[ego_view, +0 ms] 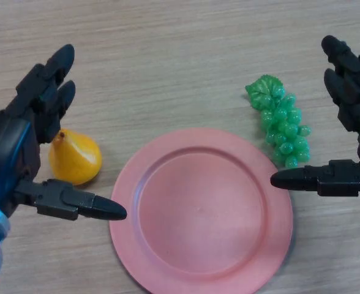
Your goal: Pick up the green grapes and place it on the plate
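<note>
At the far left you see the left hand (27, 131), with its fingers straight and spread away from the thumb, so it is open and holds nothing. Its wrist is cut off by the left and bottom edges. The thumb points toward the plate and its tip lies just beside the plate's left rim; it is raised well above the table.

Behind this hand lies a yellow pear (76, 158) on the wooden table (168, 55). The hand hides only a small bit of the pear's upper left edge, so you see nearly all of it, including the small stem end.

In the middle, toward the bottom, you find the pink plate (168, 257), with nothing on it. Its lower rim is cut off by the bottom edge.

To the right of the plate, the green grapes (283, 125) lie on the table, just beside the plate's upper right rim, not on it.

At the far right is the right hand (351, 92), also open, fingers straight, thumb stretched over the plate's right edge, just below the grapes. The right border cuts off its palm.
</note>
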